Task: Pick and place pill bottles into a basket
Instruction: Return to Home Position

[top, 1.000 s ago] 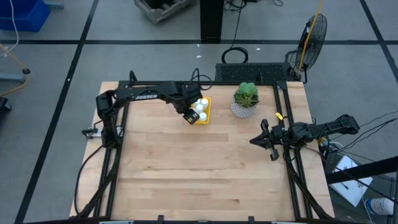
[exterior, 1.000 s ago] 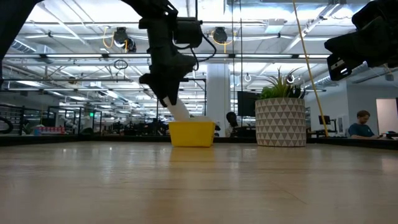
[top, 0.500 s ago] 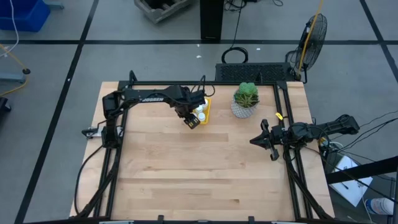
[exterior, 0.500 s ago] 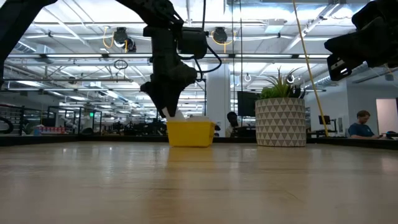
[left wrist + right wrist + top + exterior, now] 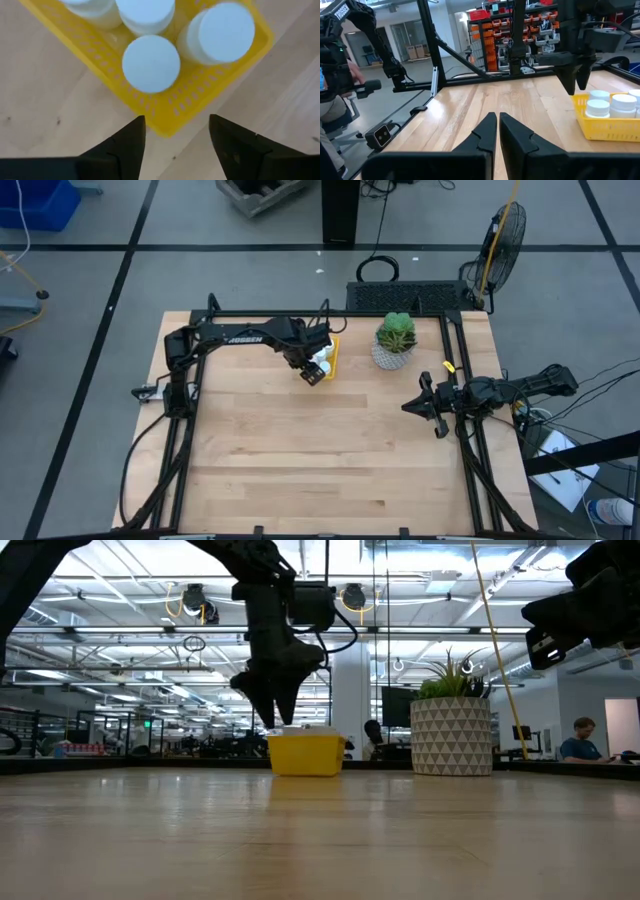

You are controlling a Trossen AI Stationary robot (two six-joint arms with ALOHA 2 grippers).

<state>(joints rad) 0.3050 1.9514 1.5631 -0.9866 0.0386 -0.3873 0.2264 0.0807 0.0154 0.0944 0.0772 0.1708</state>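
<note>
**A:** Entry: left gripper [image 5: 313, 369], position and jaws?

**B:** It hangs over one corner of the bright yellow rectangular plastic tray [image 5: 334, 357], fingers pointing down. In the low view the tips [image 5: 274, 718] sit just above the rim. Its jaws stand wide apart with nothing between them, and the wrist view shows the tray's corner [image 5: 164, 128] and white bottle caps just beyond the gap.

**A:** Where are the small white cylindrical pill bottles [image 5: 151, 64]?

**B:** Inside the tray, upright and packed close together. Four white caps show from the left wrist.

**A:** Where is the tray itself?

**B:** Toward the back of the light wooden table [image 5: 320, 460], just left of the white patterned pot with a green plant [image 5: 395, 344].

**A:** And the right gripper [image 5: 410, 407]?

**B:** It is at the table's right edge, well apart from the tray and pointing inward. Its fingers are drawn together, holding nothing.
</note>
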